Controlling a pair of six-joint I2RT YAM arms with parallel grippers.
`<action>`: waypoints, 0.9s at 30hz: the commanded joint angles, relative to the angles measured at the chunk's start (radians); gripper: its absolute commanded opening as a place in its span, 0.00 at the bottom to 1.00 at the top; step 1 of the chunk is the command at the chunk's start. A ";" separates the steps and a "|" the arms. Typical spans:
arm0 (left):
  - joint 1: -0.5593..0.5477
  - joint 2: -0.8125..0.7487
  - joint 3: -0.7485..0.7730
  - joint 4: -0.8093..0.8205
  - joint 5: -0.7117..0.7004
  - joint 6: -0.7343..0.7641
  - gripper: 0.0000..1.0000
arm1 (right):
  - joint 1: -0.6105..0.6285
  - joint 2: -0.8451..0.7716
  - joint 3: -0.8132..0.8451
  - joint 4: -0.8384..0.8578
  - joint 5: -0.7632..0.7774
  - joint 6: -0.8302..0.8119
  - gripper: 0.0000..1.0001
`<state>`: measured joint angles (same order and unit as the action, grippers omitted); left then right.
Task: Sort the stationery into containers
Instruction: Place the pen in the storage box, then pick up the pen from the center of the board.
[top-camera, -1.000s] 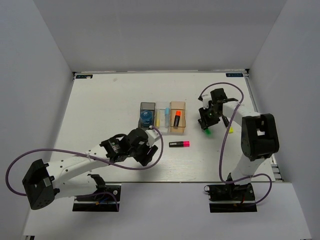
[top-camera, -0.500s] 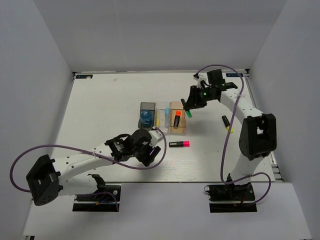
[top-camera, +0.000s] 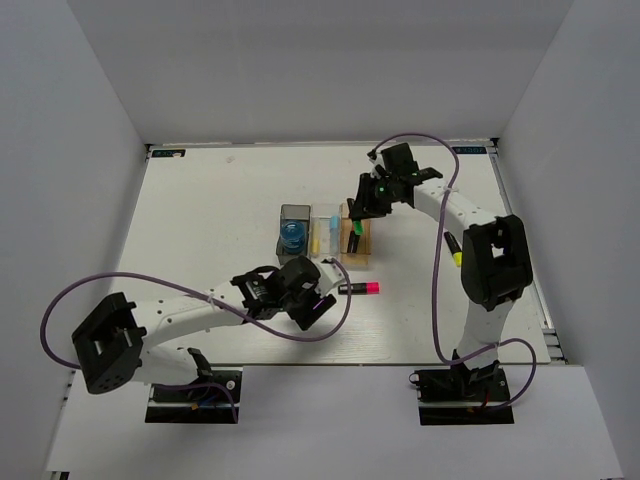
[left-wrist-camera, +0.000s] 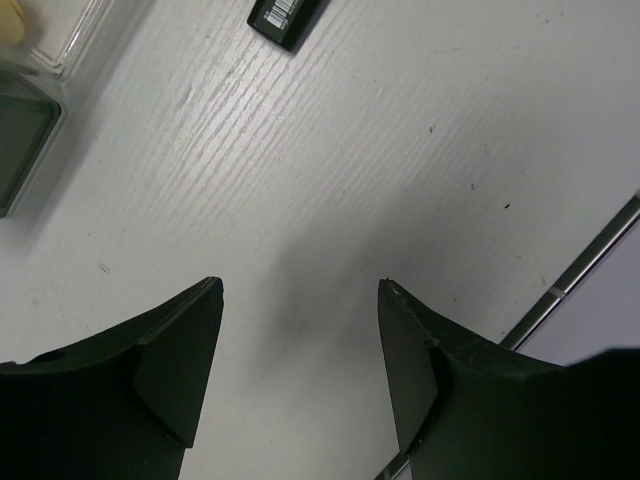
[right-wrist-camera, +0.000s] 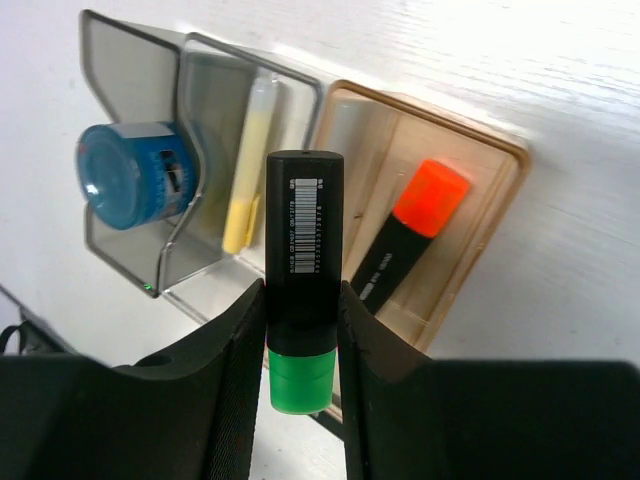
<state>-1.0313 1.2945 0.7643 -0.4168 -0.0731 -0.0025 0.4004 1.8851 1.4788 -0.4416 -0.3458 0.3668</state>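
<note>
**Desk:** What fills the overhead shot?

**Photographer:** A white table (top-camera: 210, 215), walled on three sides, with both arms reaching in from the near edge. The right arm stretches to the row of bins at the centre. The left arm bends low across the near half.

**Desk:** And the bins?

**Photographer:** Three side by side: a smoky grey bin (right-wrist-camera: 100, 40) on the left, a clear bin (right-wrist-camera: 215, 80) in the middle and a tan bin (right-wrist-camera: 500, 160) on the right. A blue jar (right-wrist-camera: 130, 175) stands in the grey one.

**Desk:** What are the pincers doing?

**Photographer:** The right gripper (right-wrist-camera: 300, 310) is clamped on a green-ended highlighter (right-wrist-camera: 303, 250), its barcode label facing the wrist camera. From overhead it hangs over the tan bin (whether it touches the rim, I cannot tell). The left gripper (left-wrist-camera: 300, 287) has its jaws spread with nothing between them, above bare tabletop.

**Desk:** Loose items?

**Photographer:** A pink-ended highlighter (top-camera: 360, 288) lies flat on the table, in front of the bins and just beyond the left fingertips. A yellow-ended highlighter (top-camera: 456, 251) lies well to the right, beside the right arm.

**Desk:** Already binned?

**Photographer:** An orange-ended highlighter (right-wrist-camera: 410, 235) lies aslant in the tan bin. A pale yellow stick (right-wrist-camera: 245, 170) lies in the clear one.
</note>
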 joint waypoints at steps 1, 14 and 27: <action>-0.007 0.002 0.040 0.032 -0.024 0.036 0.74 | 0.002 0.002 0.017 0.007 0.082 -0.025 0.17; -0.007 0.161 0.147 0.115 -0.021 0.128 0.82 | 0.009 -0.018 -0.008 -0.022 -0.013 -0.089 0.58; 0.002 0.373 0.357 0.095 0.182 0.335 0.87 | -0.063 -0.575 -0.402 -0.037 0.083 -0.819 0.00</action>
<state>-1.0313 1.6394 1.0584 -0.3130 0.0216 0.2714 0.3584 1.4227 1.1740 -0.4850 -0.3088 -0.1604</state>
